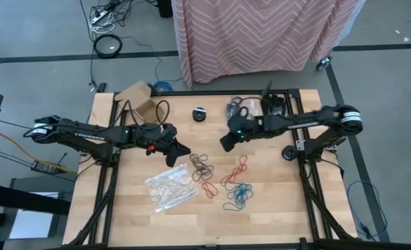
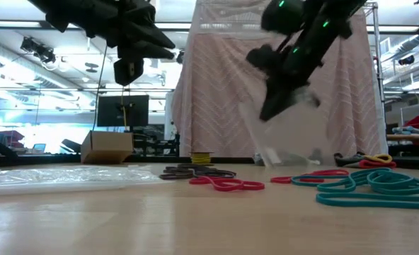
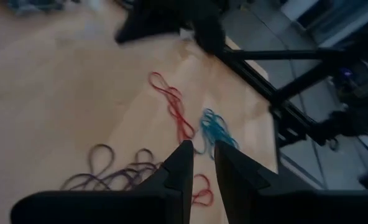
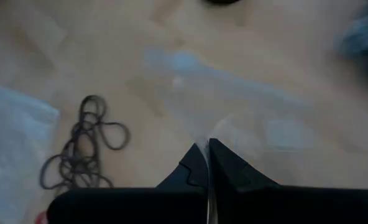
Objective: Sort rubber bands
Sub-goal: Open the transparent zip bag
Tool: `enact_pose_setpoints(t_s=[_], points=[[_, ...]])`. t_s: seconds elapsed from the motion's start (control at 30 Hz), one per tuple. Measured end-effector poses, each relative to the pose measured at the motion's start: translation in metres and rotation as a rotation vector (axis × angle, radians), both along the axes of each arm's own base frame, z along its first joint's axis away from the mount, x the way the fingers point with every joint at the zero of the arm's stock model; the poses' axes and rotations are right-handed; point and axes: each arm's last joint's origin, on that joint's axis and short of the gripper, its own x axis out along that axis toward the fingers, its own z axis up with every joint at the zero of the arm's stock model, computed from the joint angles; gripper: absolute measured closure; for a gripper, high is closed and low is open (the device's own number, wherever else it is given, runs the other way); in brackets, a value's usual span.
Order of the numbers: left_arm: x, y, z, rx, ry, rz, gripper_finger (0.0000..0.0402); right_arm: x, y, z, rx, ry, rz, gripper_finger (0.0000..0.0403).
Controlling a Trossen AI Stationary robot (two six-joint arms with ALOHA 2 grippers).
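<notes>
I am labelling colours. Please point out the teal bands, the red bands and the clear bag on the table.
teal bands (image 1: 238, 196): high view, middle of the pile.
red bands (image 1: 235, 171): high view, on a loop.
clear bag (image 1: 169, 187): high view, middle of the bag.

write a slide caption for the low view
Both arms raised above the table, right end effector shut on a clear plastic bag, with red rubber bands and teal rubber bands lying below.

Bright, even overhead light with soft shadows; both wrist views are motion-blurred.
</notes>
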Motion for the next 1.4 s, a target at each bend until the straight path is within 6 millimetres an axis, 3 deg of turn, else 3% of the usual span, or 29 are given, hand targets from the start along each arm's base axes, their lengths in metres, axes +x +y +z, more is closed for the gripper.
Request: enact_pose_setpoints(t_s=[0.3,0.53,0.73,0.9,1.13,1.4], points=[[0.0,0.0,-0.007,-0.001,0.062,-0.003,0.0327,0.052,0.0,-0.051,0.185,-0.218,0.128,0.0391],[0.0,0.0,-0.007,0.002,0.06,0.016,0.0327,0.065,-0.011,-0.043,0.233,-0.42,0.209,0.0308],[0.003,0.002,-0.011,0.019,0.074,0.05,0.0327,0.06,-0.024,-0.039,0.327,-0.428,0.278,0.0231],[0.007,0.002,-0.02,-0.033,0.119,0.077,0.0327,0.054,-0.026,-0.045,0.421,-0.349,0.306,0.0195],[0.026,0.014,-0.051,-0.246,0.205,0.221,0.0327,0.034,-0.047,-0.036,0.363,-0.245,0.23,0.0208],[0.059,0.035,-0.046,-0.405,-0.147,0.255,0.0327,-0.013,-0.096,-0.022,0.197,-0.089,0.255,0.0239]])
